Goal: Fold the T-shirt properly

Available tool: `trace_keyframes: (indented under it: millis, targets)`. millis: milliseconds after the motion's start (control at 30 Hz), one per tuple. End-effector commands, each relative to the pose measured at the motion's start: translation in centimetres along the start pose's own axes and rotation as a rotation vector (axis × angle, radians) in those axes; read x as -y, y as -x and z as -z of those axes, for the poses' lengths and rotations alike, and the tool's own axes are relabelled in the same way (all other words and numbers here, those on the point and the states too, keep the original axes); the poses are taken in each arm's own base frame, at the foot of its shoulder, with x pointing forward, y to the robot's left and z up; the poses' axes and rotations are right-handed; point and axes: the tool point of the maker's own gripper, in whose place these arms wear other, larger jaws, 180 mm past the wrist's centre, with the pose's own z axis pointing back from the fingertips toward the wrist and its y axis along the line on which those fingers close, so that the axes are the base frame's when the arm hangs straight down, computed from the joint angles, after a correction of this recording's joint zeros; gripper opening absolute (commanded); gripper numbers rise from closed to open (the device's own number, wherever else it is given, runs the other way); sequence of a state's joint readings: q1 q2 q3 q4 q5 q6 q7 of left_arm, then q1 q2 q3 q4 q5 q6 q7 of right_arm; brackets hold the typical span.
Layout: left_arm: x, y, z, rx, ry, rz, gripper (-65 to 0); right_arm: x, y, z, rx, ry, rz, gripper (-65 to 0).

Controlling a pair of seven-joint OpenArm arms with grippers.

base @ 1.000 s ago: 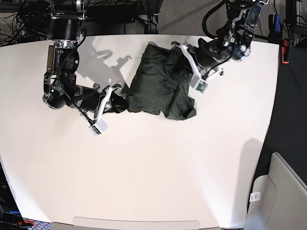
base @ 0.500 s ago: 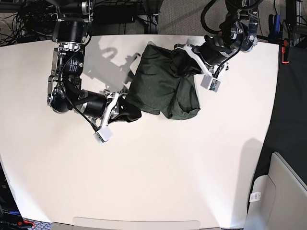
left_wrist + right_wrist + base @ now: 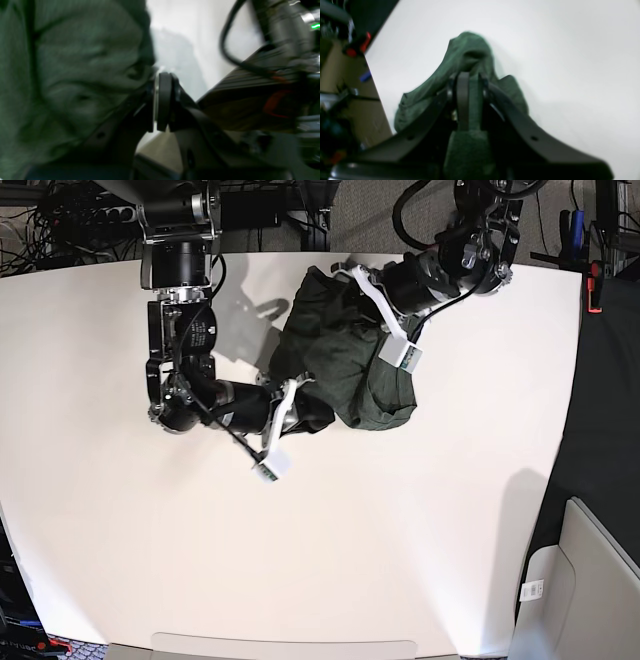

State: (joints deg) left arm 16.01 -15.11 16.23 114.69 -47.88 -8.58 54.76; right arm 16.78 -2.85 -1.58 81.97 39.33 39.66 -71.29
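White desk point(image 3: 330, 560) fills most of the base view; bare surface from 3 through 9 o'clock. Dark floor and a grey bin point(image 3: 590, 580) at 4 o'clock, cable clutter point(image 3: 60, 215) at 11 o'clock.

T-shirt point(image 3: 345, 365) lies bunched in a dark green heap toward 12 o'clock on the desk, both arms reaching over it and covering its edges.

Right claw point(image 3: 470, 97): nearly shut above the T-shirt, fabric visible beyond the fingers; it holds no cloth.

Left claw point(image 3: 163, 100): closed, pads pressed together, cloth bulging just beside it at 9 o'clock; view blurred, so whether cloth sits between the pads I cannot tell.
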Motion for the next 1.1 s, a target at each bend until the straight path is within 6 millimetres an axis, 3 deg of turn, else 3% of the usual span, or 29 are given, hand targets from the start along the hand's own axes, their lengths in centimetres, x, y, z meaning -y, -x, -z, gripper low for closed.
trace_keyframes:
  millis: [0, 233, 433, 600, 700, 933, 1067]
  targets:
    - [-0.3, -0.8, -0.1, 0.026, -0.009, 0.019, -64.6, 0.1, -2.0, -0.5, 0.052, 0.007, -0.039, -60.3]
    - [-6.9, 2.4, -0.6, -0.111, -0.211, 0.099, -64.6, 0.0, -1.4, -0.1, 0.005, 0.025, -0.079, -60.3]
    - [-8.9, 3.3, -2.3, -0.172, -0.261, 0.15, -64.6, 2.4, 0.1, -1.5, -0.058, 0.099, -0.101, -60.3]
    - [-7.9, 3.0, -4.0, -0.171, -0.258, 0.213, -64.6, 3.4, 0.8, -2.1, -0.084, 0.132, -0.11, -60.3]
    - [-6.2, 2.4, -4.5, -0.145, -0.23, 0.244, -64.6, 2.7, -0.9, -2.6, -0.028, 0.123, -0.131, -60.3]
    - [-5.2, 5.1, -5.0, -0.206, -0.21, 0.212, -64.5, 1.4, -5.3, -2.9, 0.132, 0.115, -0.182, -60.3]
    - [-6.1, 6.5, -4.7, -0.257, -0.227, 0.178, -64.5, 1.9, -5.3, -1.7, 0.123, 0.137, -0.171, -60.3]
